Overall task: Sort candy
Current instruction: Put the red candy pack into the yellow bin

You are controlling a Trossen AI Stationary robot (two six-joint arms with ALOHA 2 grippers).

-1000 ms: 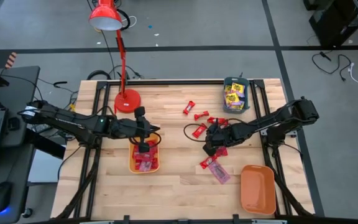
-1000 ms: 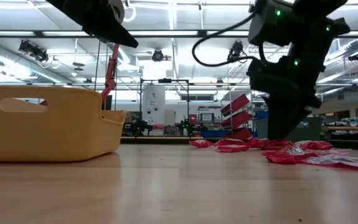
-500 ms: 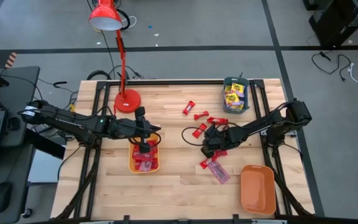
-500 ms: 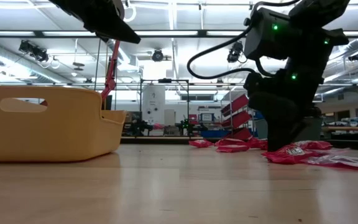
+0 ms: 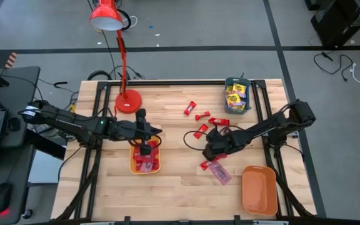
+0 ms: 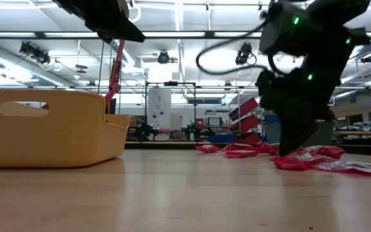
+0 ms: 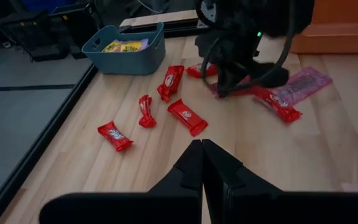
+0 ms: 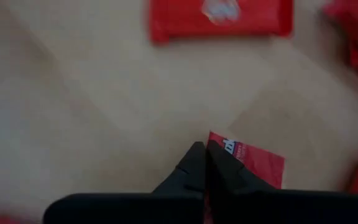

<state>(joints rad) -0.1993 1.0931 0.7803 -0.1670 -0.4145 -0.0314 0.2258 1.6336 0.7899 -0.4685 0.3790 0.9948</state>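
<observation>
**Counter holdings: candy, trays, arms**

While both arms reach over the wooden counter (image 5: 174, 187), its contents stand as follows.

Item 1. Right end effector (image 5: 209, 152): low at the middle of the counter, among the loose candy. Fingers (image 8: 197, 163) pressed together, pinching the edge of a red-wrapped sweet (image 8: 252, 163) that lies on the wood. A second red wrapper (image 8: 221, 17) lies flat beyond it.

Item 2. Left end effector (image 5: 145, 149): held above the yellow-orange tray (image 5: 134, 164), fingers (image 7: 194, 168) shut. Whether anything is between them cannot be told.

Item 3. Yellow-orange tray: left of centre, holding red sweets (image 5: 147, 161).

Item 4. Teal bin (image 5: 227, 84): at the far right edge of the counter, holding yellow packets (image 5: 236, 95).

Item 5. Orange tray (image 5: 259, 189): near right corner; empty.

Item 6. Loose red sweets (image 5: 190, 108): scattered across the middle of the counter, between the teal bin and the right end effector; several more cluster around that end effector.

Item 7. Pinkish-purple packet (image 5: 220, 173): on the wood just beside the right end effector, on its near side, close to the orange tray and touching a red sweet.

Item 8. Red desk lamp (image 5: 128, 100): base on the far left part of the counter.
</observation>
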